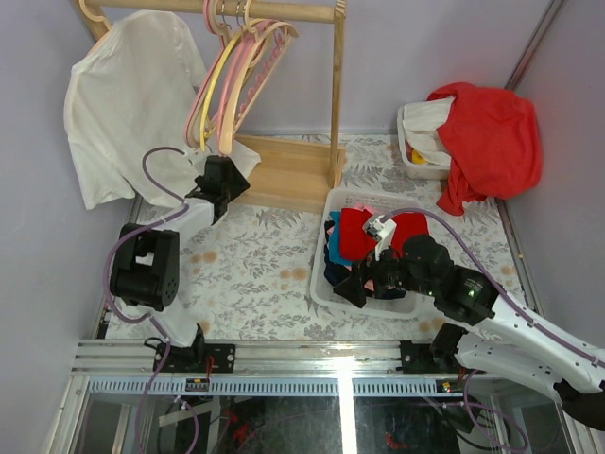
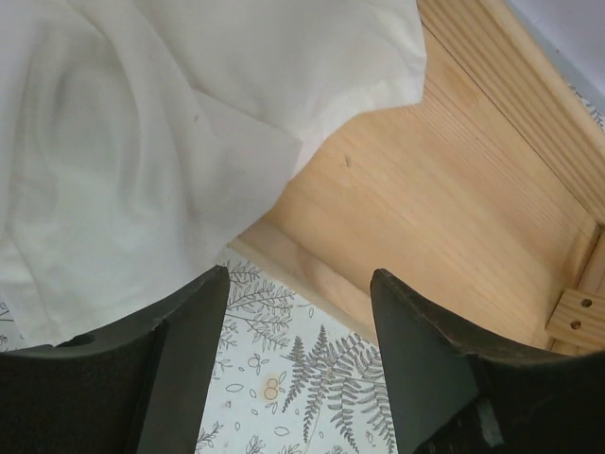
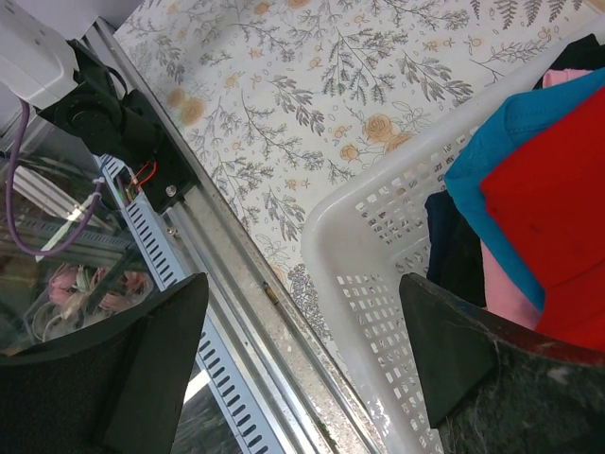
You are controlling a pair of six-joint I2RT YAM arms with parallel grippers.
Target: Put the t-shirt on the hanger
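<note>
The white t-shirt (image 1: pixel 123 104) hangs at the left end of the wooden rack, draped down to the rack's base. Above its collar shows the pale peach hook of the hanger (image 1: pixel 92 12); the rest of the hanger is hidden inside the shirt. My left gripper (image 1: pixel 230 166) is by the shirt's lower right hem, open, with nothing between its fingers. In the left wrist view the t-shirt (image 2: pixel 142 142) fills the upper left, just beyond the left gripper (image 2: pixel 298 284). My right gripper (image 1: pixel 352 288) hovers open at the basket's near left corner, also empty (image 3: pixel 302 293).
The wooden rack (image 1: pixel 337 85) has a plank base (image 2: pixel 444 189) and carries pink and yellow hangers (image 1: pixel 236 66). A white laundry basket (image 3: pixel 378 246) holds red, blue and navy clothes. A tub at the back right is draped with a big red garment (image 1: pixel 487 132). A metal rail (image 1: pixel 312 355) lines the near edge.
</note>
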